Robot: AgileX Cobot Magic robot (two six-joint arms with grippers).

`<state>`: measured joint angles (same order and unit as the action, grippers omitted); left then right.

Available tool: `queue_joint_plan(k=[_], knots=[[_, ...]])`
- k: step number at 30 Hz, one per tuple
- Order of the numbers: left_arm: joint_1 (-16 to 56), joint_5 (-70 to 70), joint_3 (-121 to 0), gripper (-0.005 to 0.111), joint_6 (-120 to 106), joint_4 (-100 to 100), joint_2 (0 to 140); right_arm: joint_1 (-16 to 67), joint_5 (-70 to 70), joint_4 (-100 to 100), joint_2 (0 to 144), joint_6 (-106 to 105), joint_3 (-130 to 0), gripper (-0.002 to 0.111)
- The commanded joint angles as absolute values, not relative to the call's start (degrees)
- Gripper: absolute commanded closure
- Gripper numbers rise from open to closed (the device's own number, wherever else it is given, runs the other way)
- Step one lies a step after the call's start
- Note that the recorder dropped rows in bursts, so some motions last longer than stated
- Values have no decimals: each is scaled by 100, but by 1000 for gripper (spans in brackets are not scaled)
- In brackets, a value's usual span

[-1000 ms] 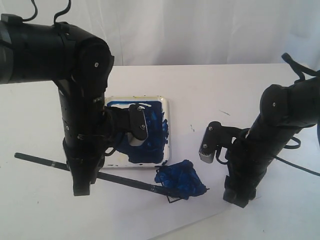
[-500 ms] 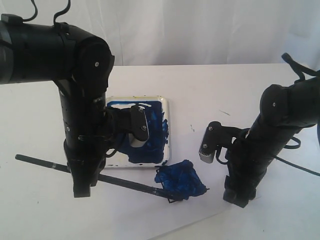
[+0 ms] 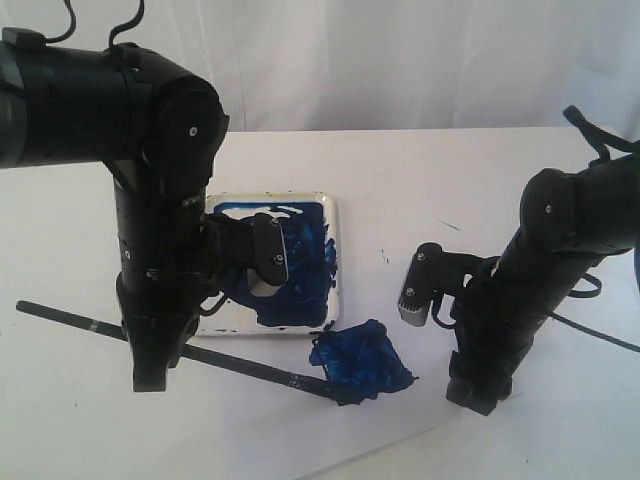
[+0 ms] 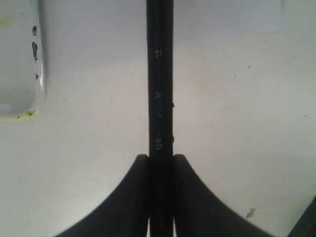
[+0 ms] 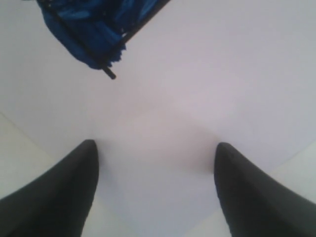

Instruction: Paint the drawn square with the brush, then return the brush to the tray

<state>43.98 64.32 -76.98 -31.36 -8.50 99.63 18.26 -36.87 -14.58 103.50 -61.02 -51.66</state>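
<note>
Count: one brush (image 3: 250,367), one tray (image 3: 336,270), one drawn square (image 3: 362,362), one paper sheet (image 5: 173,98), two arms. Tray sits mid-table (image 3: 450,160), its inside heavily smeared dark blue. The left arm overlaps its left part in the exterior view. Square lies just in front of the tray's near-right corner, close but apart from the rim. It is almost fully covered in blue, with thin black outline showing only at the right corner. Brush lies at a low slant across the front of the scene. Its bristle end is on the square's near-left edge, and the handle end sticks out far left over bare table. Left fingers (image 4: 133,197) are clamped on the brush shaft from both sides, with no gap showing, gripping mid-handle. One tray corner (image 4: 22,74) is off to the side, clear of the shaft. Right fingers (image 5: 69,197) are spread wide, holding nothing and touching nothing, above bare paper beside the square (image 5: 81,29). Room: open white surface between the square and the right arm and behind the right arm. The paper's front edge runs near the square. Cannot tell from the wrist views whether the bristles are pressed onto the paper.
</note>
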Motion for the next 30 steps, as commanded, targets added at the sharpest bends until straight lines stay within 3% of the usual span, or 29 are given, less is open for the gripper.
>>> queue_joint_plan(k=[1,11,23,30], knots=[[4407,6693,-7658,107,-3021,-845,9937,1831,-3711,-1458,10487,-6085,-5121,45],[4407,6588,-7658,107,-2333,-1509,9937,1831,-3711,-1458,10487,-6085,-5121,45],[4407,5999,-7658,107,-2298,-1282,9937,1831,-3711,-1458,10487,-6085,-5121,45],[4407,6342,-7658,107,-2736,-965,9937,1831,-3711,-1458,10487,-6085,-5121,45]])
